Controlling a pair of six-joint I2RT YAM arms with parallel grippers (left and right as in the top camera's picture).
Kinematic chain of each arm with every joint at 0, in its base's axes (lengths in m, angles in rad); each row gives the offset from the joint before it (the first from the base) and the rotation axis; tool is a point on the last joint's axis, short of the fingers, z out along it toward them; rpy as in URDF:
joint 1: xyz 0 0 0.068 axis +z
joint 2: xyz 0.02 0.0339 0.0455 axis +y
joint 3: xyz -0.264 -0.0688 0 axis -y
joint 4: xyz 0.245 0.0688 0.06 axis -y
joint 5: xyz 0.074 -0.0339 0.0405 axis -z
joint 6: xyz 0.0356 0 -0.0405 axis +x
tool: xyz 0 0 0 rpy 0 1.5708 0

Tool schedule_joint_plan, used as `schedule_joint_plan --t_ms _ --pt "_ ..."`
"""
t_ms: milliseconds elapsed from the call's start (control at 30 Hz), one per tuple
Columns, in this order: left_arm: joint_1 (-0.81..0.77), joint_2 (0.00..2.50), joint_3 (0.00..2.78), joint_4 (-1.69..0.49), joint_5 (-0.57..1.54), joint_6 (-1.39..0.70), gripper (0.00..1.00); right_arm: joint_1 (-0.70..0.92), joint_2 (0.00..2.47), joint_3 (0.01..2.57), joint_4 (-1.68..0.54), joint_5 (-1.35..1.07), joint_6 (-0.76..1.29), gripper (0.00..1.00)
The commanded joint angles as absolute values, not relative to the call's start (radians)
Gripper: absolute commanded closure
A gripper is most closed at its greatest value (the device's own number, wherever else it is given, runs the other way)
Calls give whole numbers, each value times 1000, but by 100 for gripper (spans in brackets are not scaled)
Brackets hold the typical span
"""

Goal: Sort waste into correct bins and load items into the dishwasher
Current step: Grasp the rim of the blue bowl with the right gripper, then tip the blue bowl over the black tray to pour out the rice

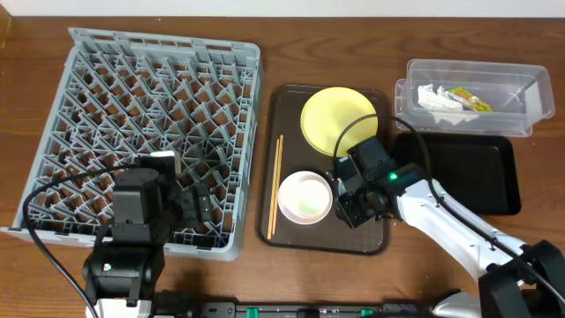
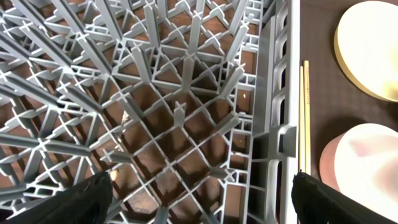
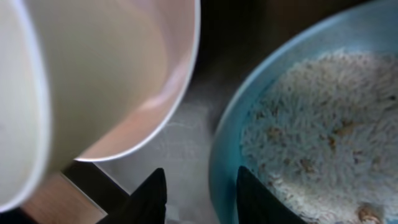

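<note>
My right gripper is open and straddles the rim of the light blue bowl, one finger inside and one outside. The bowl holds pale rice scraps. The white bowl stands right beside it. In the overhead view the right gripper hides the blue bowl. The white bowl, chopsticks and yellow-green plate lie on the brown serving tray. My left gripper is open and empty above the grey dish rack.
The clear tub at the back right holds the white tissue and the snack wrapper. The black tray lies in front of it. The dish rack fills the left half of the table.
</note>
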State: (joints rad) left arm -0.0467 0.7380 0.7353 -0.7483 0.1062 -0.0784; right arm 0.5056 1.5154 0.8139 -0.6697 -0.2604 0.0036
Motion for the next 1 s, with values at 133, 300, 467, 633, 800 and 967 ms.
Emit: schedule_joint_plan --t_ms 133,300,467,633,800,967 --pt "-45 737 758 -748 119 -83 7 514 1511 772 -643 -258 19 84" --pt "-45 737 758 -748 119 -83 8 514 1511 771 -641 -258 43 92" --pt "-45 737 758 -748 119 -83 8 514 1504 818 -674 -259 91 99" --pt "-45 737 758 -748 119 -83 7 509 1447 952 -783 -258 99 99" --pt "-45 737 758 -748 119 -83 8 453 1364 1039 -794 -259 152 99" --pt "-45 737 758 -748 119 -83 8 308 1301 1047 -797 -278 187 99"
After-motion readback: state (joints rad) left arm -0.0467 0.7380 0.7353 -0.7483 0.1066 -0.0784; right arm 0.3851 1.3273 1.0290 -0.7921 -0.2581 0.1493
